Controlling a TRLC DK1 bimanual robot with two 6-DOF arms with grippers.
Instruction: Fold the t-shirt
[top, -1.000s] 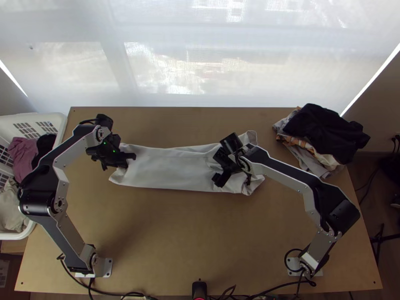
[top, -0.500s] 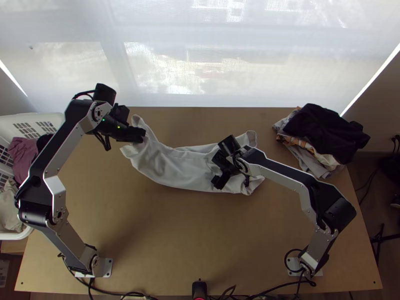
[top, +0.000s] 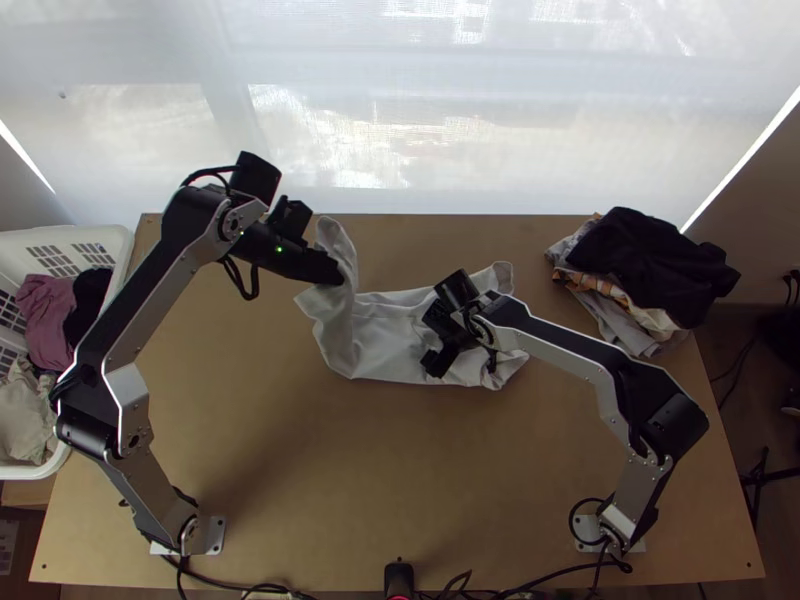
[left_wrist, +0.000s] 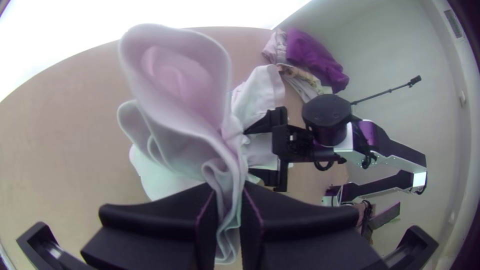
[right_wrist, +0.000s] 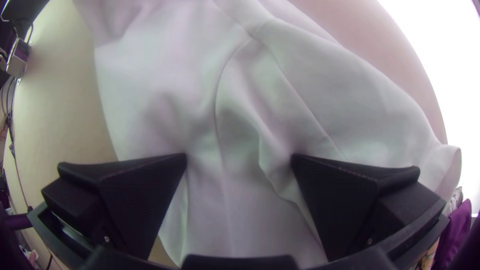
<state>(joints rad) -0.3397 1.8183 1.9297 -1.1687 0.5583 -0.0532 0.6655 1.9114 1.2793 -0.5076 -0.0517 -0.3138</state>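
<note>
So the left gripper has one end of the tee pinched up, the rest lying mid-desk lengthwise toward the right edge, under the wide-spread right gripper, so I'd fold that way

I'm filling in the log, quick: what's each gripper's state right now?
Left gripper: closed, holding one end of the white t-shirt.
Right gripper: open, at the t-shirt's other end.
</note>
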